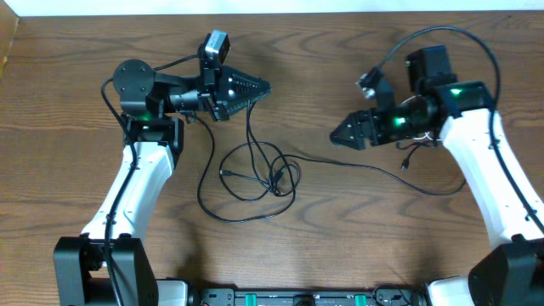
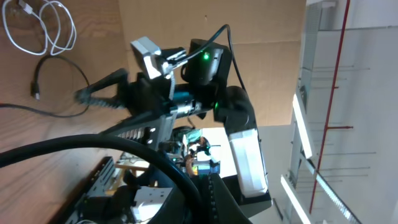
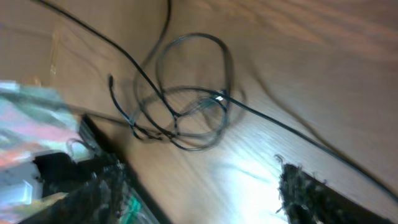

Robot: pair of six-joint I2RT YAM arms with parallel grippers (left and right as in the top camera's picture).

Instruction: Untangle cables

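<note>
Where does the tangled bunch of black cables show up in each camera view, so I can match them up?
Overhead: the black cable tangle lies near the picture's centre, slightly left.
Left wrist: not in it; only a white cord and a black plug end, upper left.
Right wrist: the tangle sits near the centre, slightly left.
Shared landmark: the wooden tabletop, in all three.

The overhead view was evenly lit and sharp, with only soft shadows cast on the table [image 1: 340,246]. The right wrist view was smeared by motion blur, and pale glare was seen on the wood below the cables [image 3: 186,112]. The left wrist view's right side was washed out by bright light.
</note>
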